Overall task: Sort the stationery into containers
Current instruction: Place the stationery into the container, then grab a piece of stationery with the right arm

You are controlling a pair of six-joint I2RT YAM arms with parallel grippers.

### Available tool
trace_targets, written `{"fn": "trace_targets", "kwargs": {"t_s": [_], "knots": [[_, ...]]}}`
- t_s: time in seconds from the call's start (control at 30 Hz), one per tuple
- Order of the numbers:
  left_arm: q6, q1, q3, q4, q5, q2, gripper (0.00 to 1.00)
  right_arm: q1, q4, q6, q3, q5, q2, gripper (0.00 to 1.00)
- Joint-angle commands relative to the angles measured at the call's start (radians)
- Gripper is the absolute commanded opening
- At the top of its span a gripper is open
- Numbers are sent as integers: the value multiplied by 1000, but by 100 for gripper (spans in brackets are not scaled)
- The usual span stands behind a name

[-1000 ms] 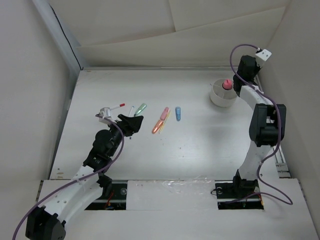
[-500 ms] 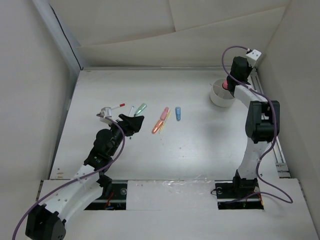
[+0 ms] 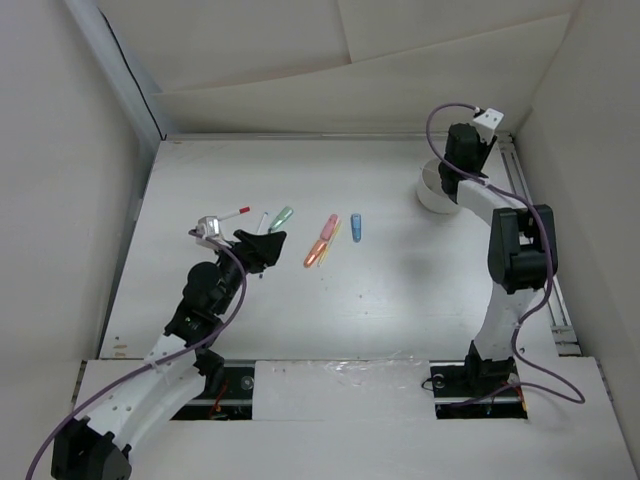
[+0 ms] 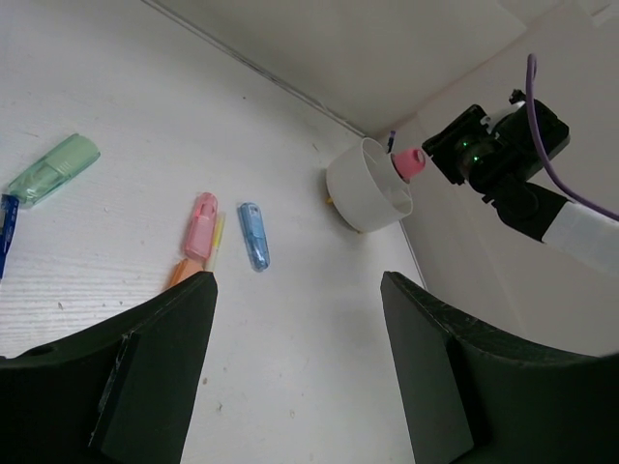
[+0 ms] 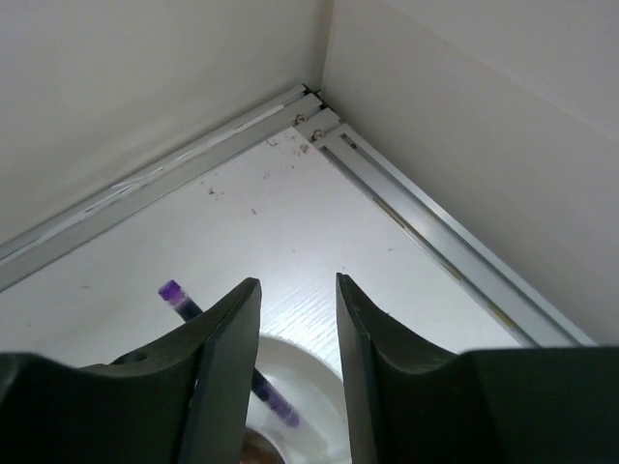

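Pens and markers lie in a row at mid-table: a white pen with a red tip (image 3: 235, 212), a green marker (image 3: 283, 216), orange and pink markers (image 3: 322, 241) and a blue marker (image 3: 356, 227). My left gripper (image 3: 262, 245) is open and empty just left of them. Its wrist view shows the green (image 4: 53, 167), pink (image 4: 200, 224) and blue (image 4: 253, 235) markers. The white cup (image 3: 432, 190) stands at the back right with a pink-capped item (image 4: 409, 161) in it. My right gripper (image 5: 297, 285) is open and empty directly above the cup (image 5: 314, 382), beside a purple pen (image 5: 179, 298) leaning in it.
Metal rails (image 5: 426, 217) run along the back and right walls, meeting in the corner just behind the cup. White walls close in the table on the left, back and right. A small metal part (image 3: 208, 226) of my left gripper shows by the red-tipped pen.
My right arm has swung left and forward over the cup, and now hides the pink-capped item in the top view. My left arm has hardly moved.
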Motion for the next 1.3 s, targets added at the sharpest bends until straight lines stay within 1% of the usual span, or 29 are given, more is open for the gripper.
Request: {"fn": "trace_targets", "kwargs": {"t_s": [0.0,0.03,0.13,0.2,0.23,0.3,0.33,0.37,0.43,0.47,0.53,0.57,0.6,0.67,0.7,0.73,0.87,0.9,0.93,1.0,1.03,1.07,1.1,1.13,1.2,1.23,1.27], "knots": [[-3,4,-7,36,11,-28,66,14,42,24,-12,22,-147,45],[-3,4,-7,36,11,-37,66,26,33,24,-12,22,-147,46],[-3,4,-7,26,11,-37,66,37,-1,36,-33,-12,-220,49],[-12,4,-7,16,11,-46,66,49,-30,56,-33,-41,-280,49],[-12,4,-7,16,2,-46,66,73,-59,67,-42,-100,-297,47],[-12,4,-7,-4,-7,-46,66,96,-102,77,-43,-183,-334,39],[-12,4,2,-4,-7,-46,66,110,-149,90,-32,-223,-334,26],[-12,4,3,-20,-34,-46,66,145,-175,90,-32,-303,-334,16],[-12,4,12,-38,-57,-46,66,191,-229,117,-21,-375,-334,0],[-12,4,12,-55,-80,-46,66,245,-238,117,-21,-448,-322,0],[-12,4,22,-70,-102,-46,64,308,-261,117,8,-518,-278,0],[-12,4,22,-87,-114,-46,64,339,-301,117,26,-546,-256,0],[-12,4,33,-87,-143,-46,64,401,-321,117,46,-596,-233,0],[-12,4,44,-133,-177,-46,63,463,-365,129,97,-621,-167,0],[-12,4,44,-144,-214,-46,63,513,-366,139,106,-648,-149,0],[-23,4,44,-156,-232,-46,61,535,-375,139,115,-671,-130,0],[-61,4,88,-246,-341,-65,61,626,-409,186,181,-721,-46,0],[-70,4,101,-294,-363,-83,61,641,-409,201,192,-721,-14,0],[-70,4,111,-311,-393,-97,60,670,-419,212,201,-721,2,0],[-79,4,121,-322,-403,-163,60,695,-419,249,223,-741,49,0],[-79,4,121,-322,-403,-189,60,707,-419,261,237,-741,71,2],[-90,4,107,-313,-378,-216,60,733,-439,271,253,-750,94,6],[-90,4,107,-302,-363,-268,60,744,-455,280,301,-750,117,11],[-90,4,95,-284,-346,-290,60,756,-485,292,325,-741,166,23],[-90,4,95,-271,-302,-333,60,785,-520,292,379,-741,213,32],[-90,4,95,-271,-292,-333,60,785,-542,303,437,-732,259,40],[-90,4,95,-271,-292,-342,60,797,-583,303,465,-731,279,42]]}}
